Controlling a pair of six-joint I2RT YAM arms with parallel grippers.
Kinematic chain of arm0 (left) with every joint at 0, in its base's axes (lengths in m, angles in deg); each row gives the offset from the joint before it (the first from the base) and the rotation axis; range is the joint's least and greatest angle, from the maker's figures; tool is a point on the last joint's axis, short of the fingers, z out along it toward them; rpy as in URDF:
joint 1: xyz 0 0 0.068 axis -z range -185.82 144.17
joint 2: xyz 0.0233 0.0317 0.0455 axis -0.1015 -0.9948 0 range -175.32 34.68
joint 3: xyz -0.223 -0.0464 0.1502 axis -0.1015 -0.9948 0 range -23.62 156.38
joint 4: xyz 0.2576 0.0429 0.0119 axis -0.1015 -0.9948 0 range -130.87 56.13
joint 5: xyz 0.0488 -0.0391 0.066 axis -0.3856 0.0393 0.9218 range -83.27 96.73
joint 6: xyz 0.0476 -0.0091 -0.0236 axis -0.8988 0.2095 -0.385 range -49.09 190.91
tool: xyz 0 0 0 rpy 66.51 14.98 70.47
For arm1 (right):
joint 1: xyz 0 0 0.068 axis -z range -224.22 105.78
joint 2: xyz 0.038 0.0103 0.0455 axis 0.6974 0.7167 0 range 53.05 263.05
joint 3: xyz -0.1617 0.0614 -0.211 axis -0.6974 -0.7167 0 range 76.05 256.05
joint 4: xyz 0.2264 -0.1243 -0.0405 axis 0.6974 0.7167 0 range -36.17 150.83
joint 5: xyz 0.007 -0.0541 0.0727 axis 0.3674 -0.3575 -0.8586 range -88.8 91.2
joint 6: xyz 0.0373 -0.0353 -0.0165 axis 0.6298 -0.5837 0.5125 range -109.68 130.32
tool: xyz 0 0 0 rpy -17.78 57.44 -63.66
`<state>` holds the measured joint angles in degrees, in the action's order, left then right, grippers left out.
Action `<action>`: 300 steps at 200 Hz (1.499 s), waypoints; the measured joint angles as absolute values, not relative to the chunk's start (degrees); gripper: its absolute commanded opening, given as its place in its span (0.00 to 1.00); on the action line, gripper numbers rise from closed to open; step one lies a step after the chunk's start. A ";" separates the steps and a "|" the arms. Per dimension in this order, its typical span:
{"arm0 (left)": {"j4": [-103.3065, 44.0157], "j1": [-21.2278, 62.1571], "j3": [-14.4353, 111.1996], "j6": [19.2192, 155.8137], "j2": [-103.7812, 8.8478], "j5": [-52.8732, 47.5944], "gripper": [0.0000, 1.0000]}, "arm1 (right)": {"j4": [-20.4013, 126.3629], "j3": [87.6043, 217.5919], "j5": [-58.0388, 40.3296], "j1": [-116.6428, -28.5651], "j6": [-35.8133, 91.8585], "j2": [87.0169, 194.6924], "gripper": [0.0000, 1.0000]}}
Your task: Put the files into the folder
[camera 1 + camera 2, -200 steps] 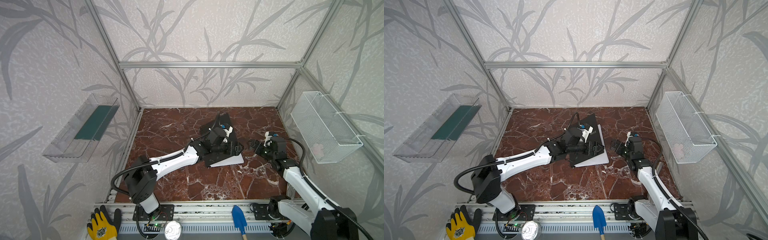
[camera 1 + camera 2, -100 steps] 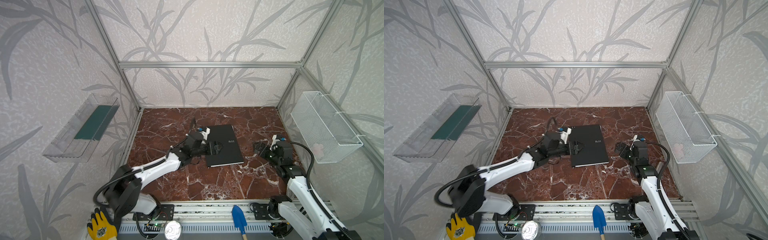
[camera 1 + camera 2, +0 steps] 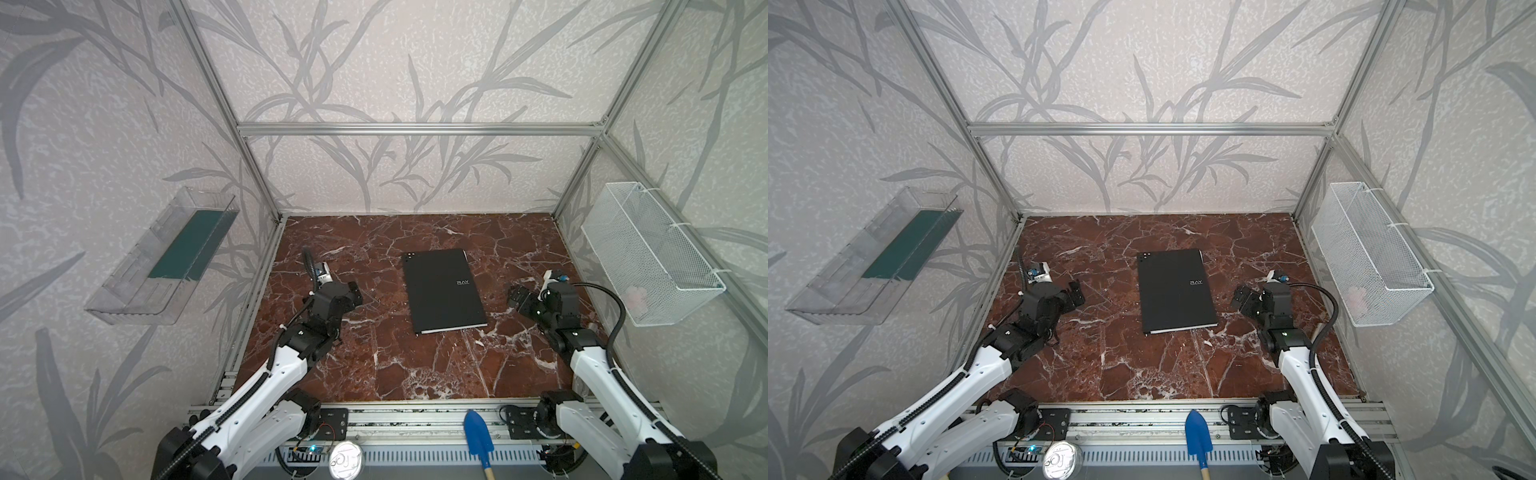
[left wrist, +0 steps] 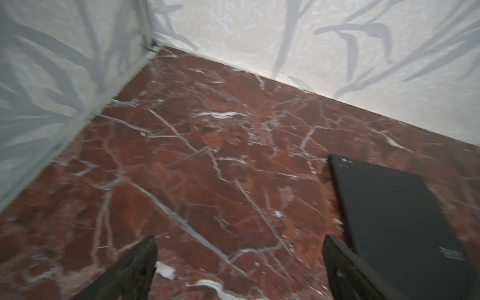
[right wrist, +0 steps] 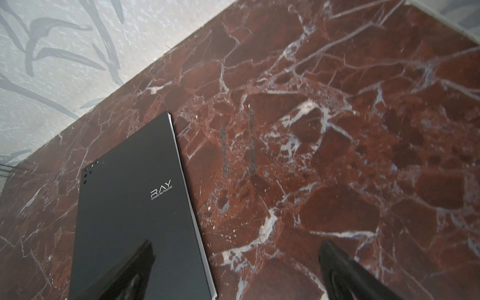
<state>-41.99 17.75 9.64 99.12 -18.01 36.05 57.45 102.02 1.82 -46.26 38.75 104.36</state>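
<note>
The black folder (image 3: 442,291) (image 3: 1177,291) lies shut and flat in the middle of the marble table, "RAY" lettering up. Of the files only a thin white edge (image 5: 193,207) shows, under the cover along the folder's side; the sheets themselves are hidden. My left gripper (image 3: 355,291) (image 3: 1075,293) hovers open to the left of the folder, apart from it, with nothing between its fingers (image 4: 140,267). On the folder's right my right gripper (image 3: 517,297) (image 3: 1241,299) is open and empty too. In the right wrist view one finger (image 5: 135,270) overlaps the cover (image 5: 130,207).
A clear wall tray (image 3: 137,291) holding a dark green panel (image 3: 187,245) hangs on the left wall. On the right wall hangs a white wire basket (image 3: 648,257). A blue trowel (image 3: 478,434) and a round tin lid (image 3: 345,459) lie on the front rail.
A second ago the left gripper was at the folder with the cover raised over a white sheet. The cover now lies shut, and the left arm has pulled back left. The right arm drew back slightly.
</note>
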 measured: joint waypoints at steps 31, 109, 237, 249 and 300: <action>-35.12 11.69 7.89 92.58 -22.97 41.78 0.99 | 46.61 95.95 5.41 -46.26 32.91 102.53 0.99; -8.92 -0.61 -0.61 83.88 -42.32 37.80 1.00 | 14.63 87.14 8.90 -46.24 17.18 118.55 0.99; 18.25 -7.17 -3.63 77.67 -53.83 24.86 0.99 | -8.30 95.97 -2.40 -46.26 9.96 145.39 0.99; 17.36 -7.48 -3.52 77.37 -53.72 23.27 0.99 | -7.49 96.69 -3.32 -46.26 9.57 144.91 0.99; 20.42 -7.41 -3.67 75.86 -54.51 19.05 0.99 | -3.34 96.69 -7.12 -46.31 7.75 144.80 0.99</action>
<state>20.42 -7.41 -3.67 75.86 -54.51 19.05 -3.34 96.69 -7.12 -46.31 7.75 144.80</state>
